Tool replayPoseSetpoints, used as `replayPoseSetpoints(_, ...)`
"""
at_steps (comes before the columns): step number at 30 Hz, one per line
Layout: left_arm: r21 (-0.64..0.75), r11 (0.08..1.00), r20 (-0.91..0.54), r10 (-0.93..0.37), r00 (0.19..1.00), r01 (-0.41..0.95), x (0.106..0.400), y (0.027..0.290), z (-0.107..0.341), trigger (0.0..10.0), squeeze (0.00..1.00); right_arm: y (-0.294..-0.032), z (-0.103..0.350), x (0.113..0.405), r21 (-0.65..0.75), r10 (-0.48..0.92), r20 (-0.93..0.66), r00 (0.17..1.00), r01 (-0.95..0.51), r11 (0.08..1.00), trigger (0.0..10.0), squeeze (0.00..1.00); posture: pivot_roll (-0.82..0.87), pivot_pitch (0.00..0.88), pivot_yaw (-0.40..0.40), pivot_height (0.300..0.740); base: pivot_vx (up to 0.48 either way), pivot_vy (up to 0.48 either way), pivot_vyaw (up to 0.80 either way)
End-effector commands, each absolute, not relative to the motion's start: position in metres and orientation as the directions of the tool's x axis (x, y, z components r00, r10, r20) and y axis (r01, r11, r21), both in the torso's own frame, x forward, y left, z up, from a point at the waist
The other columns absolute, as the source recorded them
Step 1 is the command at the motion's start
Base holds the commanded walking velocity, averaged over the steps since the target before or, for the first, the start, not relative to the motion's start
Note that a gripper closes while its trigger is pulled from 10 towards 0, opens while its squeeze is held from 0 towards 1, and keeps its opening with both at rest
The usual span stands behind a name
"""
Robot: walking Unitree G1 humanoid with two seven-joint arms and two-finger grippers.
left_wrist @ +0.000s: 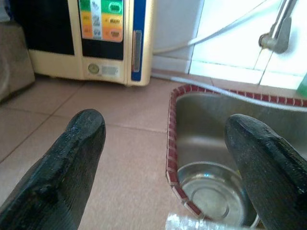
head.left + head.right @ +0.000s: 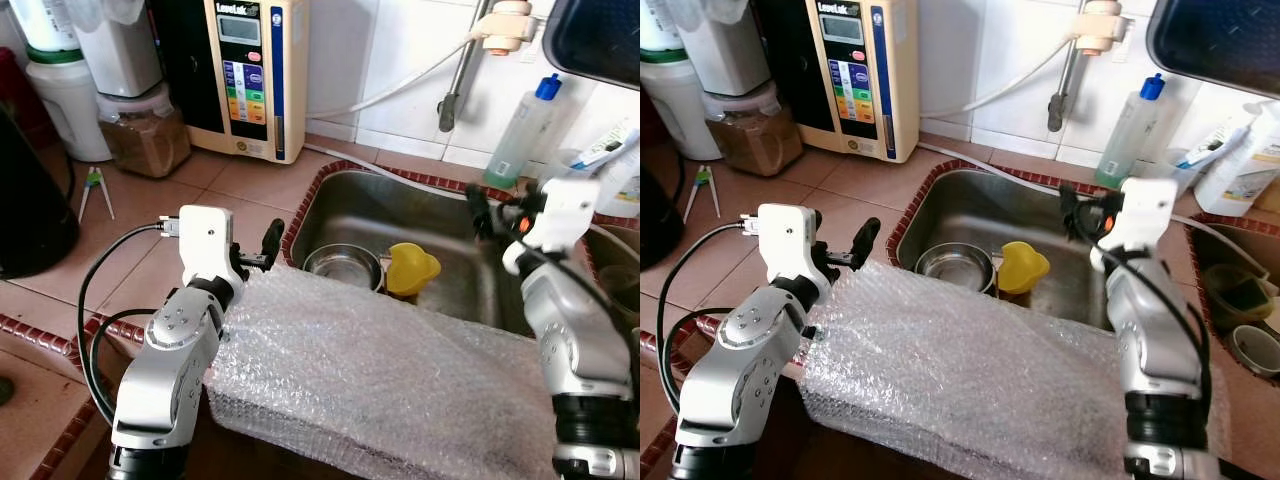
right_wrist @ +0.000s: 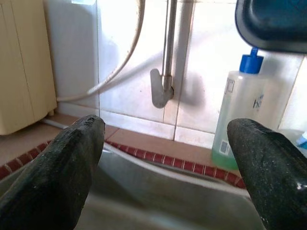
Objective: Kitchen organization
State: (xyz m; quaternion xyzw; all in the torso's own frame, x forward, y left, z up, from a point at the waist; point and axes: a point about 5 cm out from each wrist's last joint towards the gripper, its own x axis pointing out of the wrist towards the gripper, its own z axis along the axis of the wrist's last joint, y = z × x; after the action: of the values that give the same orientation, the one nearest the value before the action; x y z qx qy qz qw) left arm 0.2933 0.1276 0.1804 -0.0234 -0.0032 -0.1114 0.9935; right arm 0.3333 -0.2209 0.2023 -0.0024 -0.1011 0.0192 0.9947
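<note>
A sheet of bubble wrap (image 2: 370,375) lies draped over the near edge of the sink (image 2: 330,190), spilling toward the robot and covering the front of the basin — probably the thing to be tidied, since it blocks reach into the sink. Behind its far edge, inside the basin, sit a steel bowl (image 2: 343,266) and, just beside it, a yellow cup (image 2: 411,270).

The left tool (image 2: 268,250) hovers over the tiled desk (image 2: 250,185) at the sink's left rim, just beside the wrap's corner; its 2 fingers (image 1: 79,143) are spread wide and grip nothing. The right tool (image 2: 480,212) hangs above the sink's right side, fingers (image 3: 81,143) likewise wide apart and empty, pointing at the tap pipe (image 3: 168,48) and a soap bottle (image 2: 520,135).

Further out stand a cream water machine (image 2: 250,75), a jar of brown powder (image 2: 145,130) and tongs (image 2: 95,190) — all well apart from the wrap. My guess: the wrap must be lifted first.
</note>
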Motion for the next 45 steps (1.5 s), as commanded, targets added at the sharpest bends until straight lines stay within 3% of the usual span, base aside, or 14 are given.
replayPoseSetpoints(1, -0.037, 0.976, 0.029, -0.214, 0.977, 0.215, 0.294, 0.127, 0.185, 10.0, 0.00, -0.223, 0.198, 0.334, -0.004, 0.029, 0.182, 0.983, -0.029, 1.000, 10.0, 0.00, -0.03, 0.038, -0.031, 0.740, 0.000, 0.000, 0.00)
replayPoseSetpoints(33, -0.053, 0.984, -0.032, -0.171, 0.985, 0.170, 0.295, 0.121, 0.174, 10.0, 0.00, -0.210, 0.190, 0.336, 0.020, 0.103, 0.153, 0.983, -0.108, 0.994, 10.0, 0.00, -0.04, 0.042, -0.042, 0.740, 0.000, 0.000, 0.00)
replayPoseSetpoints(45, -0.050, 0.985, -0.041, -0.168, 0.985, 0.166, 0.295, 0.123, 0.172, 10.0, 0.00, -0.207, 0.180, 0.332, 0.039, 0.129, 0.119, 0.985, -0.134, 0.990, 10.0, 0.00, -0.04, 0.042, -0.040, 0.740, -0.266, 0.000, 0.00)
